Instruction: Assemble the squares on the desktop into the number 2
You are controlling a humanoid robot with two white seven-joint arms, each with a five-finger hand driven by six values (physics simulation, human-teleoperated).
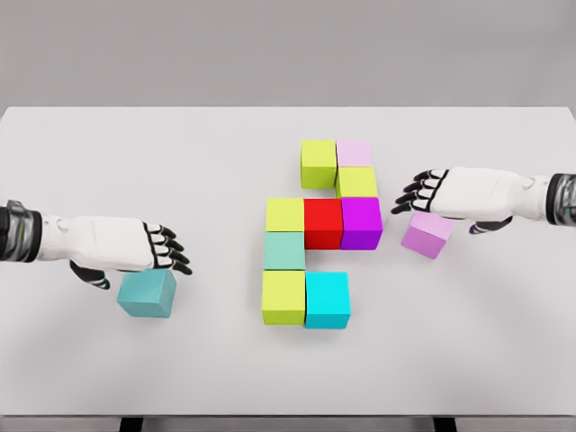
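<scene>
White tabletop [108, 360] fills the head view. Left hand [148, 247] reaches in level, fingers relaxed, empty, just above a teal cube [147, 294]. Right hand [441, 193] likewise extends flat, holding nothing, over a lilac cube [427, 236]. Between them sits the joined cluster of cubes [322, 225], well apart from the teal one.

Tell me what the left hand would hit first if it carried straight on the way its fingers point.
Probably the teal-green block on the figure's left edge, or the yellow-green one below it. The left hand points right and slightly down; height above the table is unclear.
</scene>
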